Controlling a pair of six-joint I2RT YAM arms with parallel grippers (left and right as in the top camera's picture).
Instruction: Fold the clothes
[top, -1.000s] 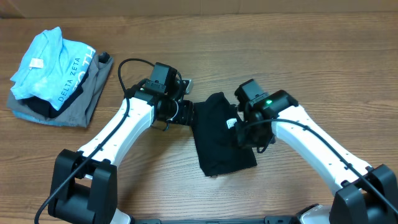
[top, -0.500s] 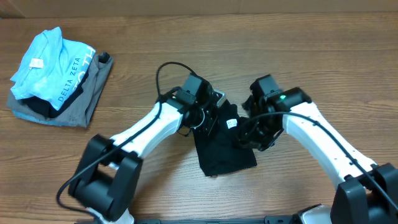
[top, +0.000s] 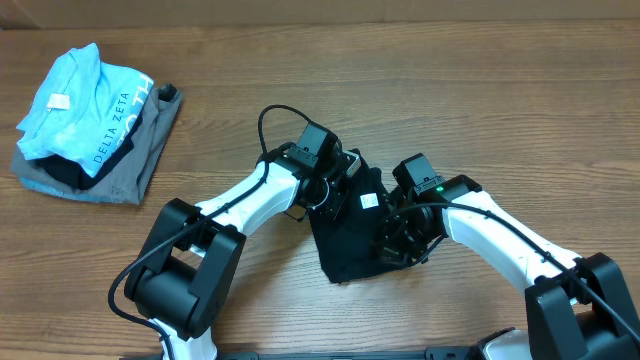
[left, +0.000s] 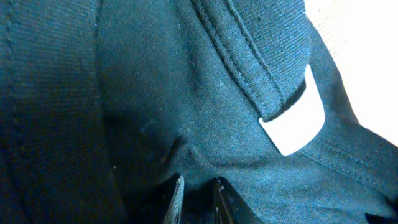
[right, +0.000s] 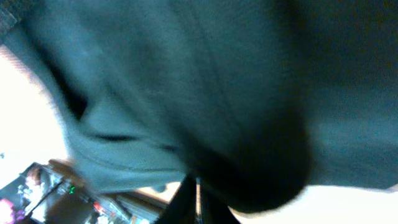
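Two grippers sit on the plain black short-sleeved cotton T-shirt (top: 350, 240), which lies bunched on the brown wooden table (top: 300, 60) directly beneath them. My left gripper (left: 198, 183) is partly open over a ridge of cloth, with the small white square tag (left: 292, 127) just ahead and to its right. My right gripper (right: 194, 193) is pressed together. Whether it has caught fabric is unclear in the blur. To fold cleanly, I should lift both edges level and carry them across together, without dragging.

overhead evenly lit — right wrist view blurred, partly overexposed
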